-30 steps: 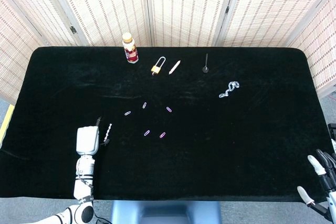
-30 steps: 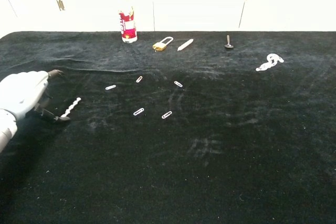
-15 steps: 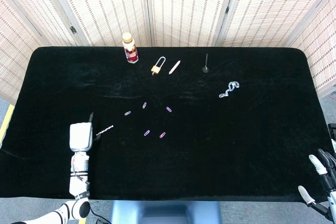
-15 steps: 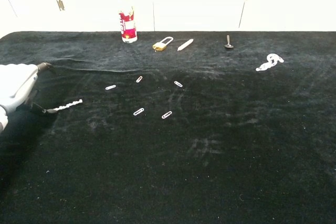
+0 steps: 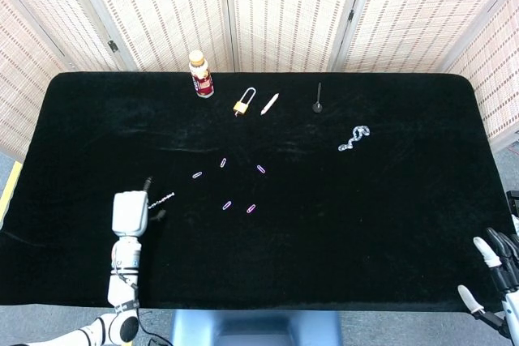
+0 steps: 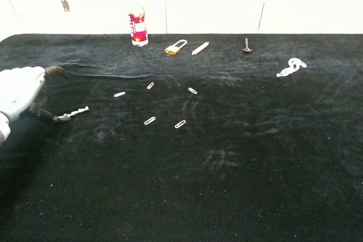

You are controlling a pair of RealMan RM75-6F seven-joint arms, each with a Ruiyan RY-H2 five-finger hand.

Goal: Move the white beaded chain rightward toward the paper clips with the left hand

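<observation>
The white beaded chain (image 5: 162, 198) (image 6: 74, 113) lies almost flat across the black cloth, left of the paper clips. My left hand (image 5: 130, 213) (image 6: 21, 99) sits just left of it, fingers apart. One dark fingertip (image 6: 57, 118) is just in front of the chain, not touching it; another fingertip (image 6: 57, 69) points away above it. Several paper clips (image 5: 229, 205) (image 6: 150, 121) are scattered to the right of the chain, the nearest one (image 5: 197, 174) (image 6: 119, 94) a short gap away. My right hand (image 5: 495, 277) hangs off the table's front right corner with its fingers spread, holding nothing.
Along the back stand a small bottle (image 5: 201, 75) (image 6: 138, 29), a brass padlock (image 5: 243, 102) (image 6: 176, 46), a white stick (image 5: 270, 103) (image 6: 200, 48) and a black peg (image 5: 318, 100) (image 6: 247, 45). A silver link chain (image 5: 353, 138) (image 6: 291, 67) lies at right.
The beaded chain swung from nearly upright to nearly level. My left hand drew left, then edged back right. The right hand barely moved.
</observation>
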